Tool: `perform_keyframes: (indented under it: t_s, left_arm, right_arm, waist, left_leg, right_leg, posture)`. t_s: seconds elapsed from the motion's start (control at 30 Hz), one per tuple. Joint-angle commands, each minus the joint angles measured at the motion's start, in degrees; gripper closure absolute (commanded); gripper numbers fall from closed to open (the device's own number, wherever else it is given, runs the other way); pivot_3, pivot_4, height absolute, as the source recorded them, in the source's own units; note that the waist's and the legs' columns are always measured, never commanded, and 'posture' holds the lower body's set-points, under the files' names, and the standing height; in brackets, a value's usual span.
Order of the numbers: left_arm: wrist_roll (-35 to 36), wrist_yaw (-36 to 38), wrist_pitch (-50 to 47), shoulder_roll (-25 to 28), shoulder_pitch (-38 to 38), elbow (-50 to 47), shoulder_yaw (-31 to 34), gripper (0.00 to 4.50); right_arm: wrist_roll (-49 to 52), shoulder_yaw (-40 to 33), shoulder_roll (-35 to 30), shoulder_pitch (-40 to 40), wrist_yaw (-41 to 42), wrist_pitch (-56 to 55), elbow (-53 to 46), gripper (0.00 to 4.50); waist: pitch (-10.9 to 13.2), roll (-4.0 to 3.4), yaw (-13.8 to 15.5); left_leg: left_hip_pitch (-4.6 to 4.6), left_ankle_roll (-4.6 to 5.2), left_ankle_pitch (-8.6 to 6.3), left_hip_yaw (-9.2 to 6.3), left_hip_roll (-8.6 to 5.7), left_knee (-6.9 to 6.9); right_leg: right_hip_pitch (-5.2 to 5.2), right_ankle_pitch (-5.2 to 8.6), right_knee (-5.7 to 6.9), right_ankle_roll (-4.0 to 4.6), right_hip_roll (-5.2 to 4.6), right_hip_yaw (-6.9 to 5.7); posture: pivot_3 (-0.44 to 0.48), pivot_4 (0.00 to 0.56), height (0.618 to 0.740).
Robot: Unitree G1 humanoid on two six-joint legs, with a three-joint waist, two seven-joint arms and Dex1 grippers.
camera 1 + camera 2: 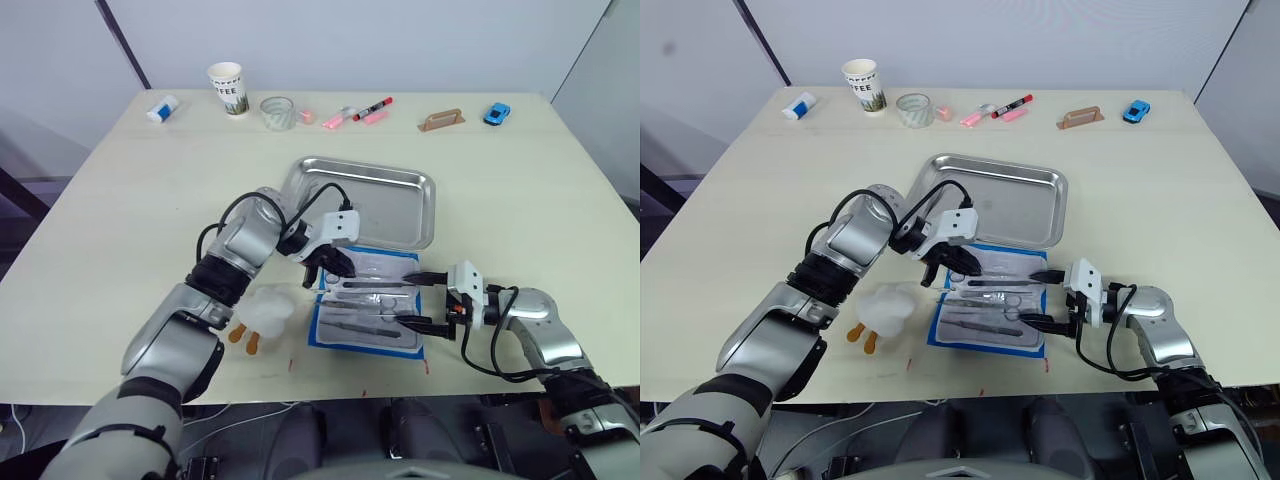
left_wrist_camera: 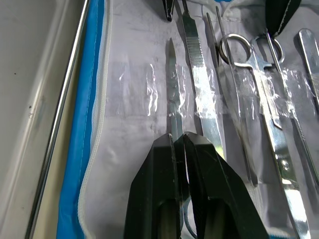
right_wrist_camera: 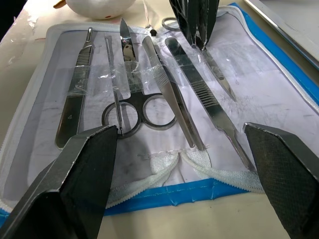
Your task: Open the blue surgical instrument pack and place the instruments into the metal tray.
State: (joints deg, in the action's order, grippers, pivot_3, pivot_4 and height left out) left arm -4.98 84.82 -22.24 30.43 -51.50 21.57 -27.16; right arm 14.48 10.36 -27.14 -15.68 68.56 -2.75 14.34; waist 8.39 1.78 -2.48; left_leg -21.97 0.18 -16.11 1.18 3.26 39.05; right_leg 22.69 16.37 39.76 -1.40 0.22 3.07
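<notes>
The left end effector [image 2: 180, 142] is clenched on a slim instrument [image 2: 173, 84] lying in the opened blue surgical instrument pack [image 1: 366, 305]. The right end effector [image 1: 421, 298], released wide, sits at the pack's near-right edge. The pack lies on the counter [image 1: 120, 220] just in front of the metal tray [image 1: 400, 210].

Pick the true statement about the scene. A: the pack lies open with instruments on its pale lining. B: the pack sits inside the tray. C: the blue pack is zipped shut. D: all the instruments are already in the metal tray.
A: the blue surgical instrument pack lies open beside the metal tray, with the instruments under clear straps on its lining.
</notes>
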Motion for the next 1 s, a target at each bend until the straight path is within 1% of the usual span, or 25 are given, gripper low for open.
perform_keyframes:
  t_s: [0.03, 0.5, 1.0]
  left_arm:
    - [0.37, 1.15, -0.34, 0.88, -1.39, -2.12, 0.35, 4.46]
    - [0.62, 2.74, -1.48, 3.59, -1.91, -3.06, 0.81, 4.46]
    - [3.50, 4.36, 2.08, 8.15, -0.71, -2.04, 3.25, 4.46]
  right_arm:
    - [-3.29, 3.29, 0.21, 1.85, -0.29, 2.81, 3.97, 0.09]
    - [-3.28, 3.47, 0.48, 2.05, -0.40, 2.98, 3.76, 0.09]
    - [-3.63, 3.58, 0.99, 1.97, -0.48, 2.51, 4.24, 0.09]
  waist:
    - [0.00, 0.00, 0.00]
    - [0.00, 0.00, 0.00]
    - [0.01, 0.00, -0.07]
  left_leg:
    - [0.00, 0.00, 0.00, 0.00, 0.00, 0.00]
    - [0.00, 0.00, 0.00, -0.01, 0.00, 0.00]
    - [0.01, 0.00, 0.00, -0.02, 0.02, -0.01]
  right_leg:
    - [0.00, 0.00, 0.00, 0.00, 0.00, 0.00]
    - [0.00, 0.00, 0.00, 0.01, 0.00, 0.00]
    - [0.01, 0.01, 0.01, 0.03, 0.01, 0.01]
  posture:
    - [0.000, 0.150, 0.725]
    - [0.000, 0.150, 0.725]
    - [0.000, 0.150, 0.725]
